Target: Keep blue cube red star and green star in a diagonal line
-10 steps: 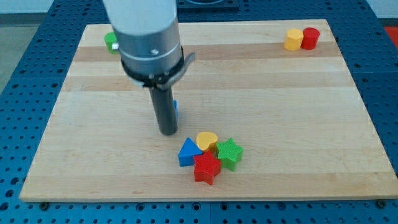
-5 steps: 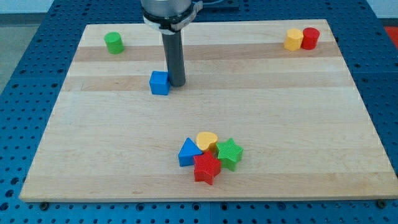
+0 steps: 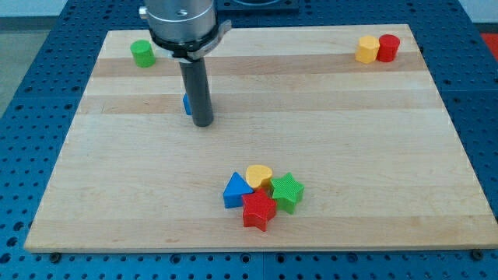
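Note:
The blue cube (image 3: 187, 104) sits left of the board's middle, almost wholly hidden behind my rod; only a sliver shows at the rod's left edge. My tip (image 3: 202, 123) rests on the board just in front of and right of the cube. The red star (image 3: 258, 210) lies near the view's bottom centre. The green star (image 3: 287, 191) touches it at its upper right. Both stars are far below and right of my tip.
A blue triangle (image 3: 236, 190) and a yellow heart (image 3: 259, 175) crowd the stars. A green cylinder (image 3: 142, 53) stands at top left. A yellow block (image 3: 367, 49) and a red cylinder (image 3: 388, 47) stand at top right.
My rod swung up from the board's middle to the cube's right side, then moved left and down, now covering the cube. The cube appears to have shifted slightly left.

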Available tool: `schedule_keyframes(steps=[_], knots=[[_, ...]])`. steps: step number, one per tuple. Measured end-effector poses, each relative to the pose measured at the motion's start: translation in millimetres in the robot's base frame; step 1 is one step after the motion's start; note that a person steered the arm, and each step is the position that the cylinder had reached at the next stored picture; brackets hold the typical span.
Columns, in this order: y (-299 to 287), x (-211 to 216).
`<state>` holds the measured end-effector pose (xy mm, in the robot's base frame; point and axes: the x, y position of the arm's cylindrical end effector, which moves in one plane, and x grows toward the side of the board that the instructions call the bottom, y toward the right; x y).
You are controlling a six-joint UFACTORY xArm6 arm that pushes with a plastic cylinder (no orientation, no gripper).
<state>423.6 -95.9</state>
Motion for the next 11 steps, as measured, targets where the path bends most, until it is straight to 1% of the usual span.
schedule_keyframes(steps=[1, 2, 3, 4, 5, 6, 8, 9, 10, 11], knots=[[-2, -41], [-2, -66], [-2, -67], [3, -45], [12, 38], [13, 104], [13, 145], [38, 190], [72, 195], [111, 161]])
